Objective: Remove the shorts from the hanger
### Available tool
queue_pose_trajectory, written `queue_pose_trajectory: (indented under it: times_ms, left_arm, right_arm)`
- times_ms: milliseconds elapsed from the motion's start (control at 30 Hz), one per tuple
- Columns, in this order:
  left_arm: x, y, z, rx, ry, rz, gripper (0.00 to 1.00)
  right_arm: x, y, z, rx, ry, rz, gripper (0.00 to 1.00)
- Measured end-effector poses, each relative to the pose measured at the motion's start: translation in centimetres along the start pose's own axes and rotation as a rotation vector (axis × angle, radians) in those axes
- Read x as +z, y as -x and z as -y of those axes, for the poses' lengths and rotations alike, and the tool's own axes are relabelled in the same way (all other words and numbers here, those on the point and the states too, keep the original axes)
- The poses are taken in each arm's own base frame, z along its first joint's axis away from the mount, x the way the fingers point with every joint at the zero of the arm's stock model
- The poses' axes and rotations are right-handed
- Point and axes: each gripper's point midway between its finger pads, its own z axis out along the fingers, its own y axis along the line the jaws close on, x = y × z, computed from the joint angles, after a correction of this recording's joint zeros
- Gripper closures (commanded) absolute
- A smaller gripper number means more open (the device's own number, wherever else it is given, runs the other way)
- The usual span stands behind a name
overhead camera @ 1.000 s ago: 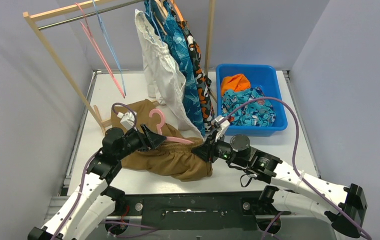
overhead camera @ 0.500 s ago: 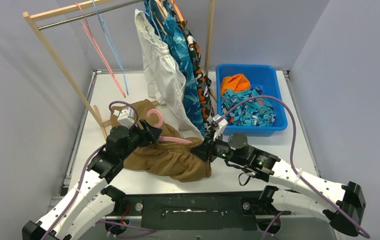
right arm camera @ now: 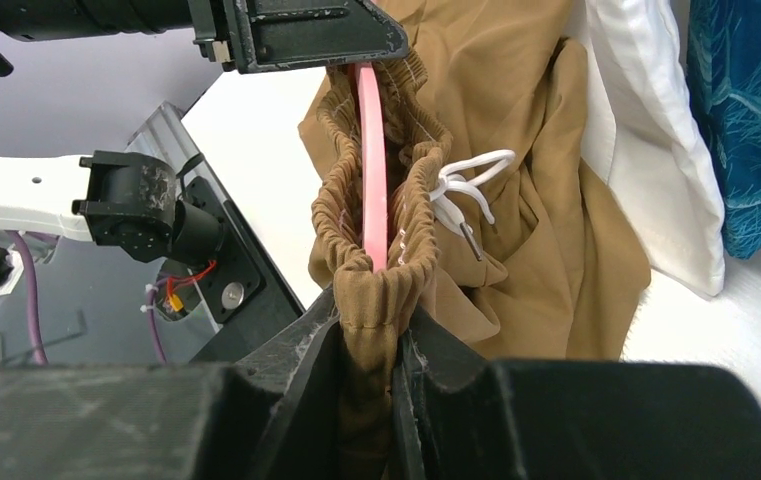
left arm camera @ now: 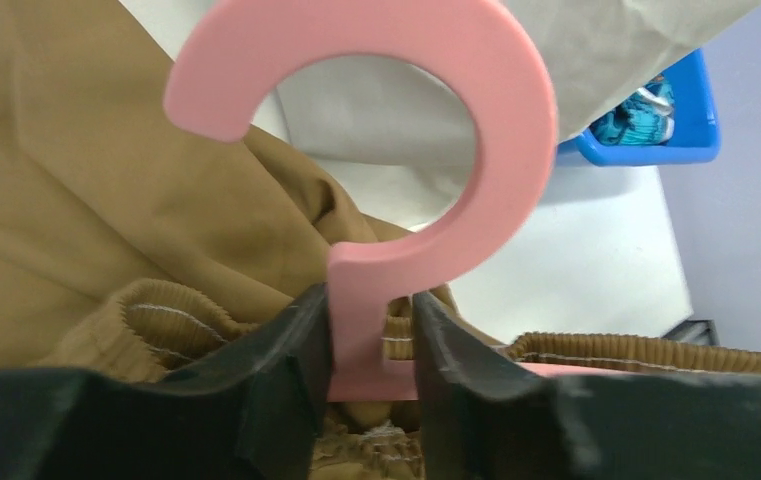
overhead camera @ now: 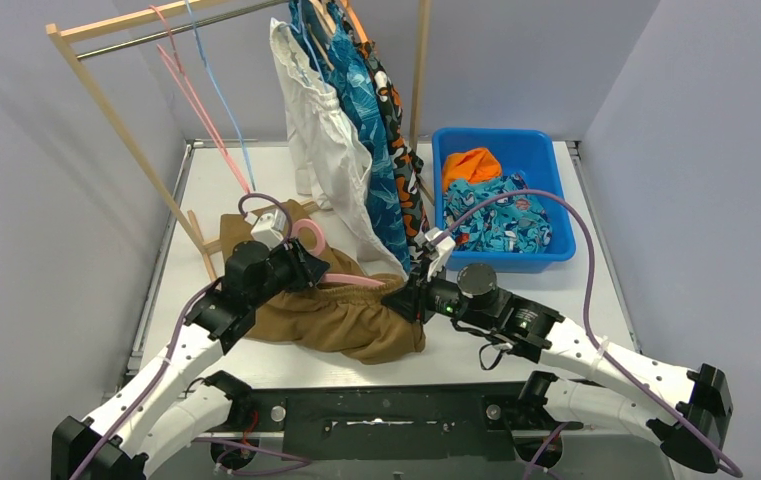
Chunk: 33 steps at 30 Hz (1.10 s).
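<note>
Two left fingers [left arm camera: 286, 350] are on either side of the neck of a pink hanger [left arm camera: 516, 130] at the bottom centre of the left wrist view, closing around it just below the hook, which is arching across the top of the frame. At the bottom of the right wrist view the right fingers [right arm camera: 301, 365] are pinching a fold of elastic waistband [right arm camera: 371, 290] on the brown shorts [right arm camera: 501, 60], narrow with the cloth between them. The hanger's pink bar is running up through the gathered waist opening toward the left fingers at the top of that view, and a white drawstring [right arm camera: 466, 185] is dangling just right of the opening. In the overhead view the brown shorts are lying crumpled on the desk [overhead camera: 276, 365] at the centre of the frame, between the two arms. Above them, white shorts [overhead camera: 321, 140], blue patterned shorts [overhead camera: 376, 150] and camouflage shorts [overhead camera: 396, 120] are hanging from a wooden rack [overhead camera: 121, 125], with two bare thin hangers [overhead camera: 196, 100] at the upper left. At the right a blue bin [overhead camera: 531, 150] is holding orange shorts [overhead camera: 471, 165] and teal shark-print shorts [overhead camera: 501, 222].
</note>
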Motion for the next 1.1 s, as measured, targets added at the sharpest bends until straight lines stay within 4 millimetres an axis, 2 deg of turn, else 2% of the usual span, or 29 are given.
queue_pose_trajectory:
  times_ms: [67,200,300,400,500,567,700,800,933,1100]
  left_arm:
    - [-0.2,0.3,-0.1,0.006,0.007,0.013,0.89]
    - [-0.4,0.3,-0.2,0.023,0.007,0.015,0.99]
    - [-0.6,0.2,0.2,0.028,0.0,0.005,1.0]
    - [-1.2,0.8,1.8,0.04,-0.034,0.006,1.0]
    - [-2.4,2.6,4.8,0.072,-0.092,0.026,1.0]
    - [-3.6,4.2,7.5,0.109,-0.142,0.047,1.0]
    - [-6.1,7.2,13.6,0.196,-0.263,0.081,1.0]
    - [-7.0,8.2,17.2,0.236,-0.342,0.085,1.0]
    - [-6.9,8.9,20.7,0.284,-0.403,0.08,1.0]
    - [-6.7,10.1,23.7,0.334,-0.447,0.11,1.0]
  right_arm:
    - [0.0,0.1,0.0,-0.005,0.001,0.003,1.0]
    - [-0.2,0.4,0.0,-0.009,-0.002,0.012,0.99]
    - [-0.6,0.5,0.1,-0.014,-0.016,0.02,0.98]
    - [-1.4,1.3,0.4,-0.026,-0.043,0.055,0.96]
    - [-3.0,3.0,0.6,-0.043,-0.074,0.131,0.97]
    - [-4.3,4.5,0.5,-0.051,-0.094,0.192,0.98]
    - [-7.9,8.2,-0.3,-0.067,-0.1,0.359,1.0]
    - [-10.5,10.1,-0.5,-0.07,-0.112,0.459,1.0]
    - [-13.1,11.9,-0.1,-0.076,-0.16,0.534,1.0]
    - [-15.5,14.1,-0.2,-0.103,-0.209,0.578,1.0]
